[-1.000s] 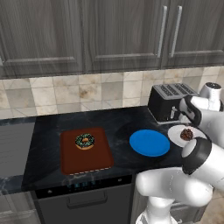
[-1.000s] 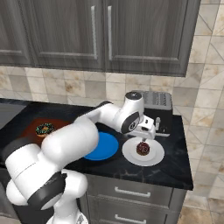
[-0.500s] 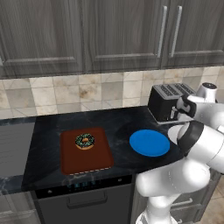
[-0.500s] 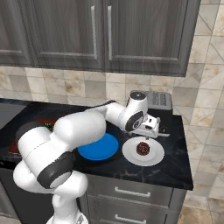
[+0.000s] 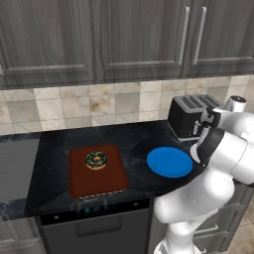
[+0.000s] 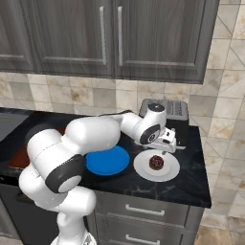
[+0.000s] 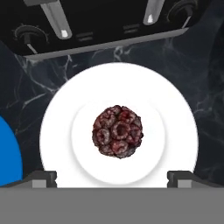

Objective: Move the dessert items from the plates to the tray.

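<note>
The small dark-brown sweet (image 7: pixel 118 131) with pinkish speckles lies in the middle of the white plate (image 7: pixel 61 113), right below my gripper (image 7: pixel 113 178). The gripper is open, its fingertips (image 7: pixel 41 177) standing wide on either side with nothing between them. From the right base view, the gripper (image 6: pixel 168 146) hovers just above the far edge of the white plate (image 6: pixel 142 167) and the sweet (image 6: pixel 156 162). The chocolate donut (image 5: pixel 96 159) with sprinkles rests on the reddish-brown tray (image 5: pixel 99 182) at the left. The blue plate (image 5: pixel 169 161) is bare.
A black toaster (image 6: pixel 165 109) stands against the tiled wall just behind the white plate, close to the hand; its front (image 7: pixel 109 22) runs across the top of the hand view. The blue plate (image 6: pixel 107 160) lies left of the white one. Cabinets hang overhead.
The arm has swung further right and now covers the white plate in the left base view. The hand shifted slightly over that plate. The jaws stayed open.
</note>
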